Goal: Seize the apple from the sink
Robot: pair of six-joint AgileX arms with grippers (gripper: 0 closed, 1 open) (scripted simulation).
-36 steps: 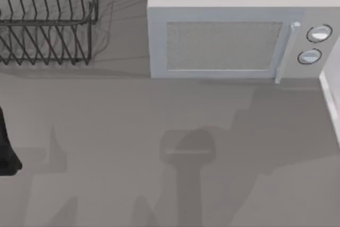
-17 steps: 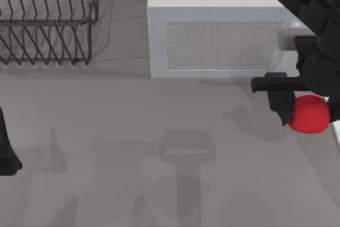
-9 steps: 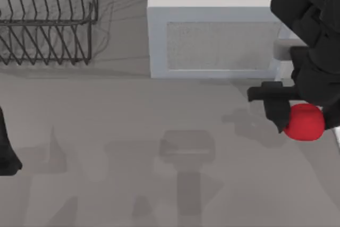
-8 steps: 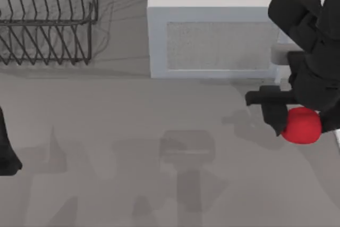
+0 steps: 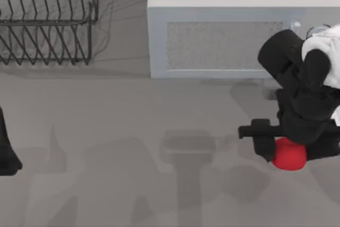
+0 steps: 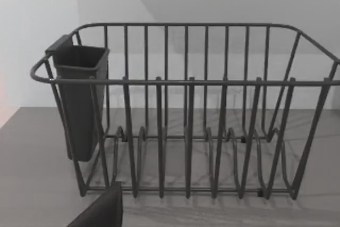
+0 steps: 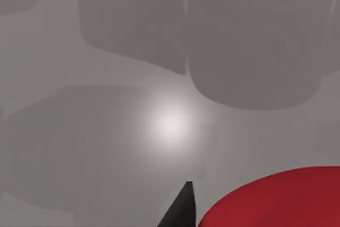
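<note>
The apple [image 5: 291, 157], a small bright red blob, hangs above the grey counter at the right, in front of the microwave. My right gripper [image 5: 282, 151] is shut on it, with the black and white arm above it covering the apple's upper part. In the right wrist view the apple [image 7: 276, 200] is close beside one black fingertip [image 7: 180, 212], with the bare counter below. The sink is out of view. My left gripper [image 5: 6, 155] stays parked at the table's left edge.
A white microwave [image 5: 223, 30] stands at the back, right of centre. A black wire dish rack [image 5: 48, 19] sits at the back left; the left wrist view faces this rack [image 6: 186, 115] and its dark cutlery cup [image 6: 79, 104]. Shadows lie across the counter's middle.
My right arm came in from the right holding the apple. It has carried the apple toward the front of the table and slightly left. The left arm has not moved.
</note>
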